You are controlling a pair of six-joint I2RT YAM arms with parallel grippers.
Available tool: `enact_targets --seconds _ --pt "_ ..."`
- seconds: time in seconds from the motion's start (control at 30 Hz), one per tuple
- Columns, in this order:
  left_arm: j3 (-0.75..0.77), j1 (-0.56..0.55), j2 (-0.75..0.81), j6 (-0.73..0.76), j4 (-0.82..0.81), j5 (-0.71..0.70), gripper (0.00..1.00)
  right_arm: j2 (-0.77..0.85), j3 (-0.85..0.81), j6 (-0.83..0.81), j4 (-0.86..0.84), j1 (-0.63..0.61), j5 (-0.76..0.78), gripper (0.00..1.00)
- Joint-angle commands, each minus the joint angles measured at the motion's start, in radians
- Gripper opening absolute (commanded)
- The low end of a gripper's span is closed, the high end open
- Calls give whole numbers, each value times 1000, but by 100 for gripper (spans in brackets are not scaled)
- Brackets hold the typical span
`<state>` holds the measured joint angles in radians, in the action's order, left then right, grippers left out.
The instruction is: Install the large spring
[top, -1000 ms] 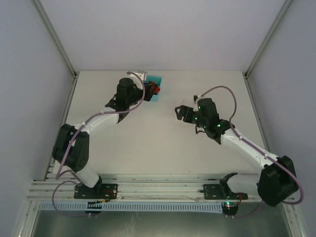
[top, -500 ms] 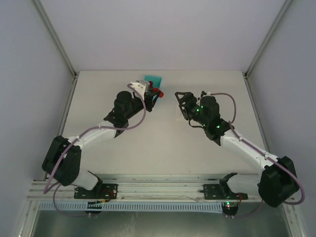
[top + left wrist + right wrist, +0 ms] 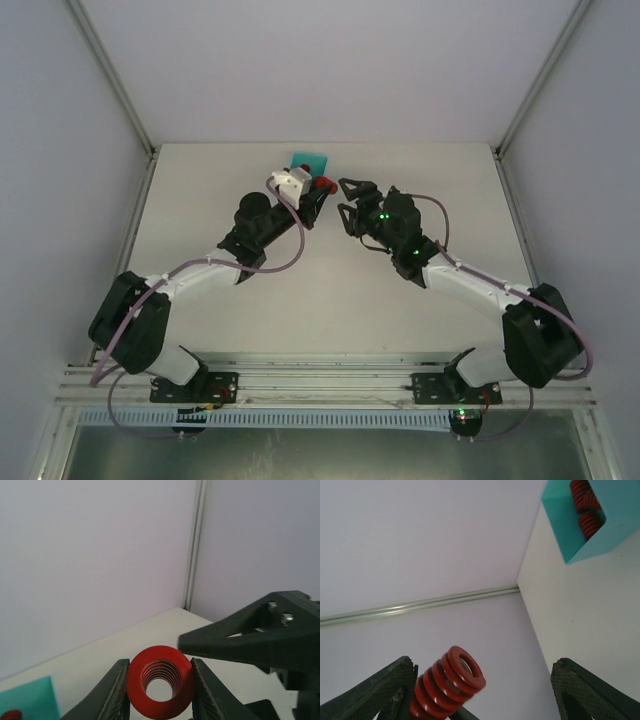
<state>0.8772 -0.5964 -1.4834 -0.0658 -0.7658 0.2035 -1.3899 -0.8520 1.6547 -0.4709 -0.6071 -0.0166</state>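
The large spring [image 3: 160,681], a red coil, is clamped end-on between my left gripper's [image 3: 160,685] two dark fingers, and it is lifted off the table. From above, the spring [image 3: 323,185] hangs just right of the teal box [image 3: 310,160]. My right gripper [image 3: 345,205] faces it from the right, its jaws wide apart. In the right wrist view the spring [image 3: 447,685] pokes in beside the left finger [image 3: 395,685] of that gripper [image 3: 484,680], with a wide gap to the other finger. Whether it touches the spring is unclear.
The teal box [image 3: 590,530] lies on the white table near the back wall with other red springs lying in it. The same box [image 3: 25,700] shows at the lower left of the left wrist view. Enclosure walls stand close behind.
My left arm has carried the spring up and to the right, away from the teal box. My right arm has swung left to meet it, and its jaws have narrowed somewhat.
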Motion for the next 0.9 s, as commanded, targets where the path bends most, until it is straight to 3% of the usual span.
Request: enact_targets --seconds 0.0,0.17,0.37,0.7,0.8,0.87 --pt "-15 -22 -11 62 -134 25 0 -23 -63 84 -133 -10 46 76" --pt "-33 -35 -27 100 -174 40 0 -52 -75 117 -184 -20 49 76" --pt "-40 -41 -35 110 -214 36 0 -59 -51 145 -252 -20 42 67" --pt "-40 -42 -53 152 -274 6 0 -66 -53 204 -278 -23 -8 74" --pt "-50 -42 -61 158 -311 0 0 -68 -59 214 -287 -23 -29 74" --pt "-59 -42 -61 153 -333 -1 0 -74 -55 219 -311 -23 -39 69"
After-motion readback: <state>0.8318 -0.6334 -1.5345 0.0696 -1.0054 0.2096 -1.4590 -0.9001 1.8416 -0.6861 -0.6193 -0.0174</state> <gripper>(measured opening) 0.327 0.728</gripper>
